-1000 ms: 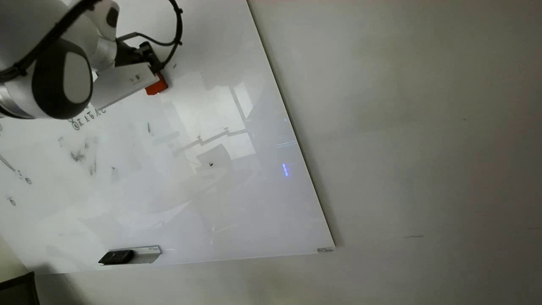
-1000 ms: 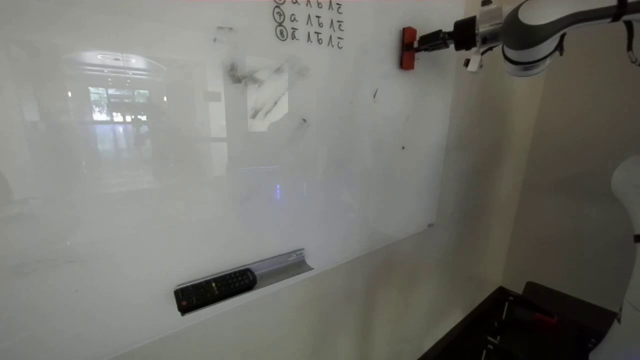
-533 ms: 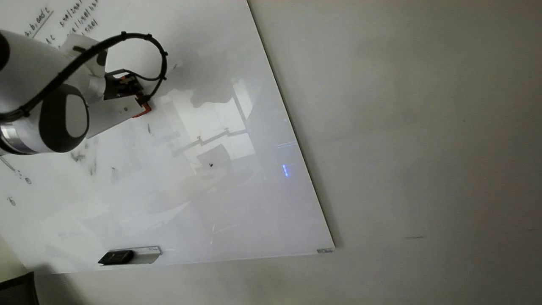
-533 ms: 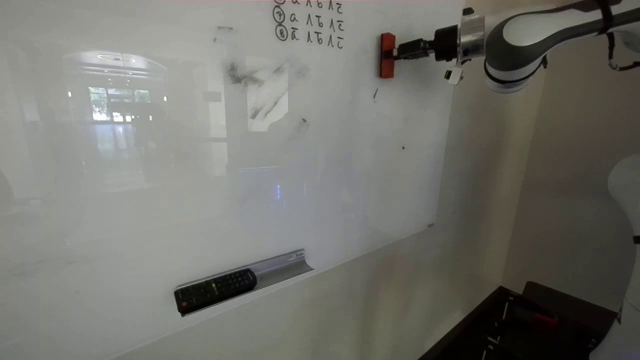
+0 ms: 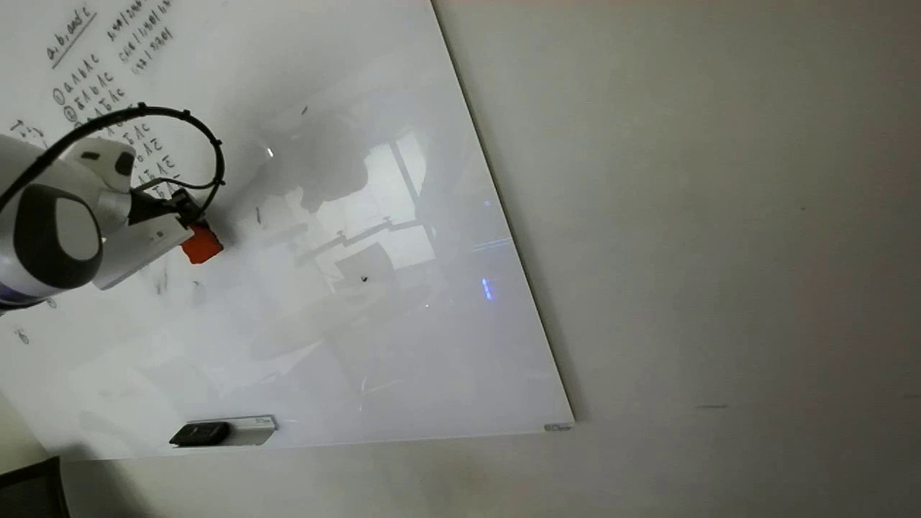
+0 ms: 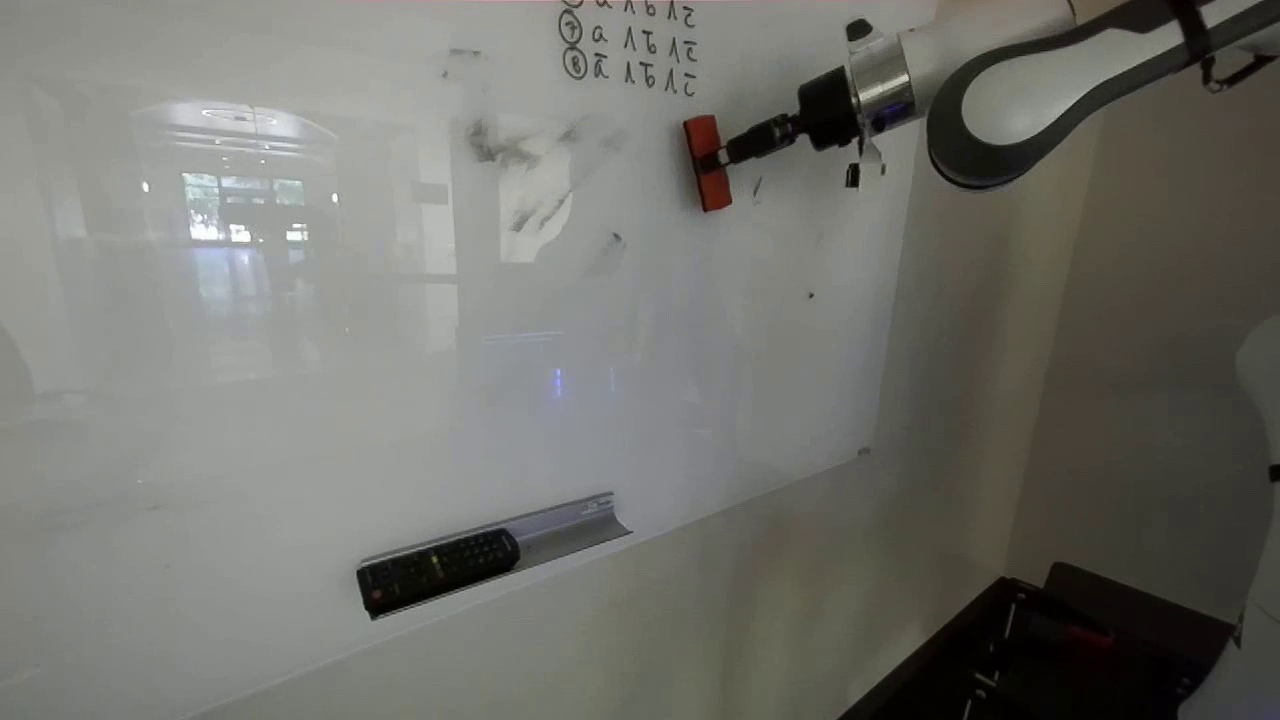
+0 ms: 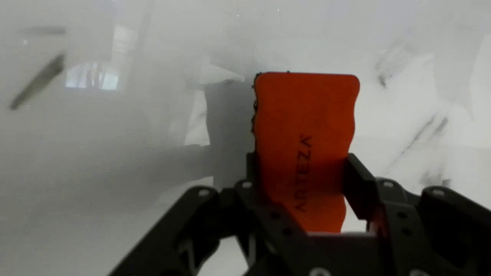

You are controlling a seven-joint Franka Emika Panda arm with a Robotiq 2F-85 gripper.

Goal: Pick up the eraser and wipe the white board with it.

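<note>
The red-orange eraser (image 7: 307,107), marked ARTEZA, is gripped across its narrow width by my gripper (image 7: 301,168), with a black finger pad against each long side. Both exterior views show the eraser (image 5: 202,244) (image 6: 703,138) at the face of the white board (image 6: 300,450), slightly tilted; whether it presses on the surface I cannot tell. In an exterior view the gripper (image 6: 722,157) reaches in from the right, and the eraser is below and to the right of the handwritten lines (image 6: 630,45). Dark smudges (image 6: 510,150) lie to its left on the board.
A metal ledge (image 6: 565,525) at the board's lower edge holds a black remote (image 6: 440,570). The off-white wall (image 5: 683,216) borders the board. A dark table (image 6: 1040,650) stands low near the robot, and a chair back (image 5: 29,493) shows at a corner.
My arm has carried the eraser down and to the left in both exterior views, uncovering more handwriting. The eraser has tilted slightly. The grip has stayed the same.
</note>
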